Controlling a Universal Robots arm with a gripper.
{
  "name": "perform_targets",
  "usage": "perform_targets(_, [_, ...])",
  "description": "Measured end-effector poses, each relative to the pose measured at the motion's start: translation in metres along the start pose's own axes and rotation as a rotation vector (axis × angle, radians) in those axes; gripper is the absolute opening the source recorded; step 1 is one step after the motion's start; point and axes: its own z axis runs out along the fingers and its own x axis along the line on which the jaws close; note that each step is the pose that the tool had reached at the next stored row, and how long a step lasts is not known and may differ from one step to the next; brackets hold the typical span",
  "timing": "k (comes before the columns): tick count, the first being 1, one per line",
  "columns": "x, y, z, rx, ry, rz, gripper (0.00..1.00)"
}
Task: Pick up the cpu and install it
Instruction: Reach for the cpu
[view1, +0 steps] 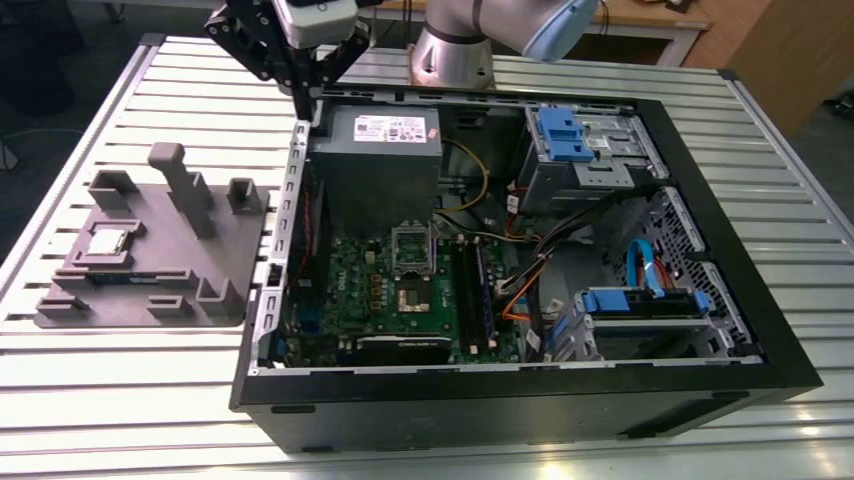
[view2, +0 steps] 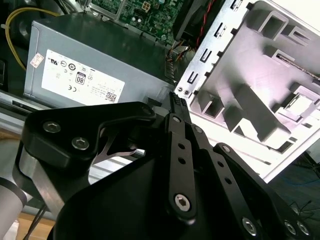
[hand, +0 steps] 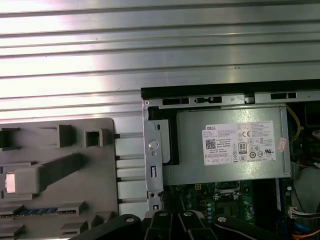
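Over the power-supply corner of an open black computer case (view1: 534, 405), black tool (view1: 310, 98) pressed together, gripping nothing, small square silver-topped cpu (view1: 107, 243) lying in a grey moulded tray (view1: 230, 252) on the ribbed metal counter (view1: 134, 400), well apart from the tool

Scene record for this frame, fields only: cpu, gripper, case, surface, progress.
cpu: cpu lies in the grey fixture tray, outside the case, on the exterior view's left
gripper: gripper shut, empty, above the case corner by the power supply
case: computer case open, motherboard exposed
surface: slatted metal table
progress: cpu not yet picked up
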Motion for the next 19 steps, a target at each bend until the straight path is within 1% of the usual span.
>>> perform_targets(13, [0.0034, -0.0003, 0.0003, 0.0, 0.0, 0.0, 0.1])
perform_targets(15, [0.0054, -0.0005, 0.0023, 0.0002, 0.0015, 0.0, 0.1])
perform_targets(19, [0.0067, -0.0006, 0.0025, 0.0, 0.0014, 0.0, 0.1])
